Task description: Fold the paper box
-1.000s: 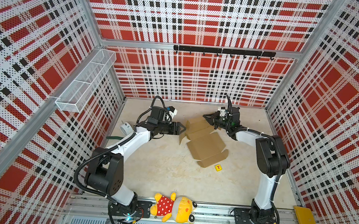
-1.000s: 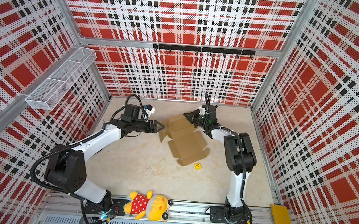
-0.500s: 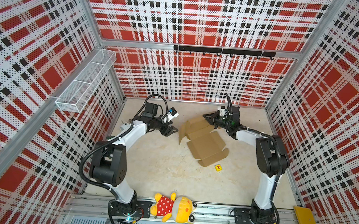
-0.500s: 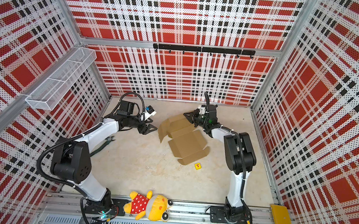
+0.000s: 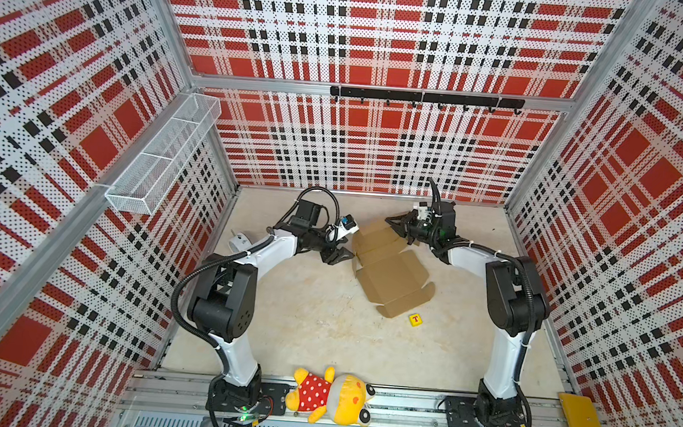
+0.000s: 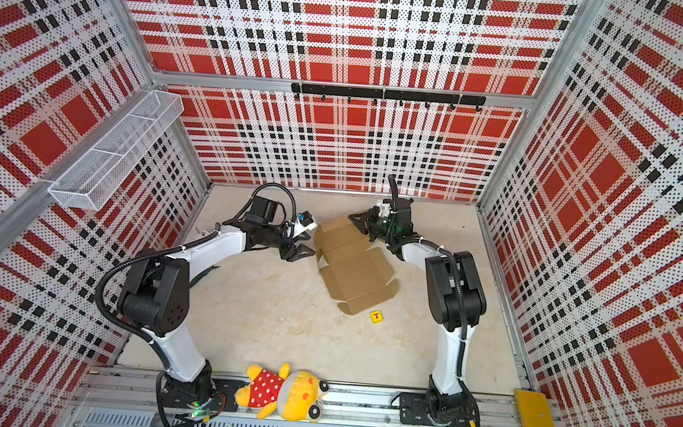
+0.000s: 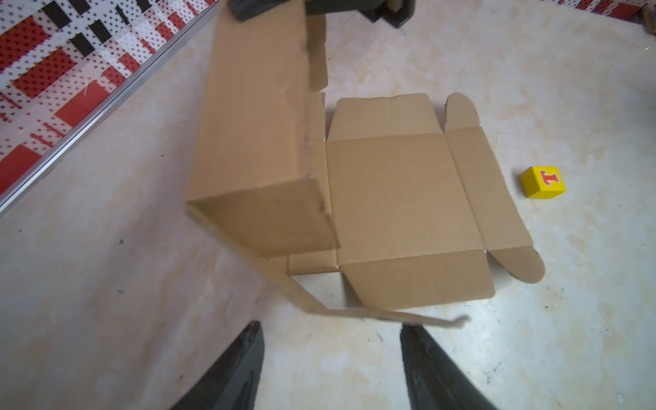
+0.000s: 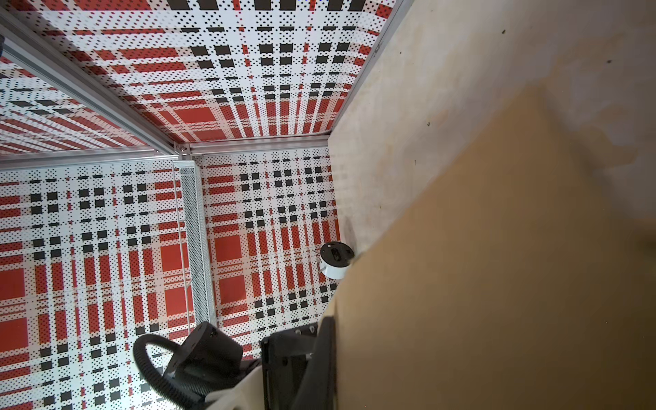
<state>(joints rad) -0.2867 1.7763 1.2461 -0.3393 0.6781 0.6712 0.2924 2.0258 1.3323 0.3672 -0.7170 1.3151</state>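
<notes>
Beige counter (image 5: 302, 324) is carrying corrugated paper box (image 5: 395, 271); right pincer (image 5: 395, 225), tips obscured, is pinching its raised twelve-o'clock flap (image 5: 371, 232); left pincer (image 5: 340, 257) is gaping.

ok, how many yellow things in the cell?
3. A small yellow T block beside the paper box's near corner; a yellow plush toy on the front rail; a flat yellow plate at that rail's right end. Anything under the box would be hidden.

Top views share everything from above; wrist views hug the paper box (image 7: 390, 198), right's seemingly sideways.
</notes>
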